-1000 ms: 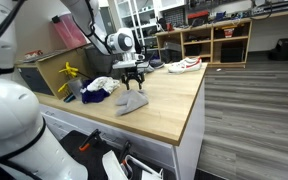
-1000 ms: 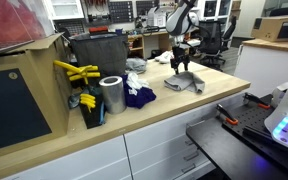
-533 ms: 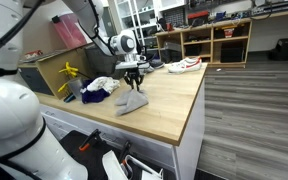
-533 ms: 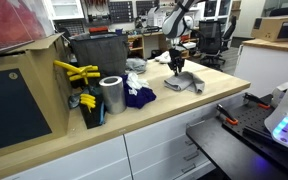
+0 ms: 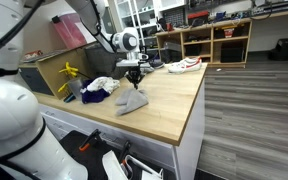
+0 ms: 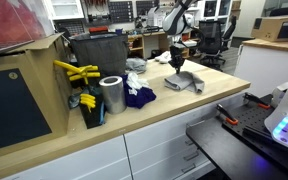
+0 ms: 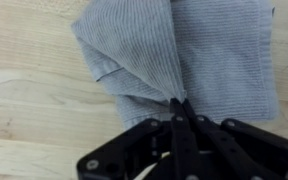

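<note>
Tool (image 7: 180, 115) clamped on a fold of grey cloth (image 7: 219, 55), pinch point half hidden by fabric, cloth's top edge cropped.

The cloth (image 6: 184, 82) lies on the counter (image 6: 199, 108), under the claw (image 6: 178, 68). In an exterior view a bundle (image 6: 139, 97) lies left of it, a can (image 6: 111, 95) farther left.

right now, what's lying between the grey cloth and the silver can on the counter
A dark blue cloth lies between the grey cloth and the silver can, seen in an exterior view.
</note>
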Robot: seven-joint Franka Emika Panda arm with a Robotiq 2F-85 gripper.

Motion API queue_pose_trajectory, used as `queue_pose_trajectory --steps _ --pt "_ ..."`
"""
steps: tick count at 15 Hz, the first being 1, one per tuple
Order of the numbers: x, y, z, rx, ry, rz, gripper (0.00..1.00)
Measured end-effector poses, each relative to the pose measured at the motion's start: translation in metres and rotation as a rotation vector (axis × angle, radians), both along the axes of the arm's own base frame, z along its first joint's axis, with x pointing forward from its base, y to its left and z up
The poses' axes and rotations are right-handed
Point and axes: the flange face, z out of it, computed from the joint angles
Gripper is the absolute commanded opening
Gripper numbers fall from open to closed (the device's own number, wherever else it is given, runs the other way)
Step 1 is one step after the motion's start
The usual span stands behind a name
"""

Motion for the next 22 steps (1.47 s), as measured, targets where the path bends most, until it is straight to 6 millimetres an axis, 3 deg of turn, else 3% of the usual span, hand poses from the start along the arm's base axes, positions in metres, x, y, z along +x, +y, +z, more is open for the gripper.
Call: queue_pose_trajectory --steps 3,7,11,15,22 --pt "0.005 -0.017 0.010 -0.007 -0.024 -0.081 0.01" --pt "0.013 -0.055 0.038 -0.045 -0.100 -0.239 0.01" --pt "0.004 -0.098 0.066 -0.109 -0.187 -0.416 0.01" --pt "-0.030 -0.124 0.076 -0.203 -0.214 -0.539 0.01" --pt "-0.103 -0.123 0.075 -0.401 -0.180 -0.572 0.01"
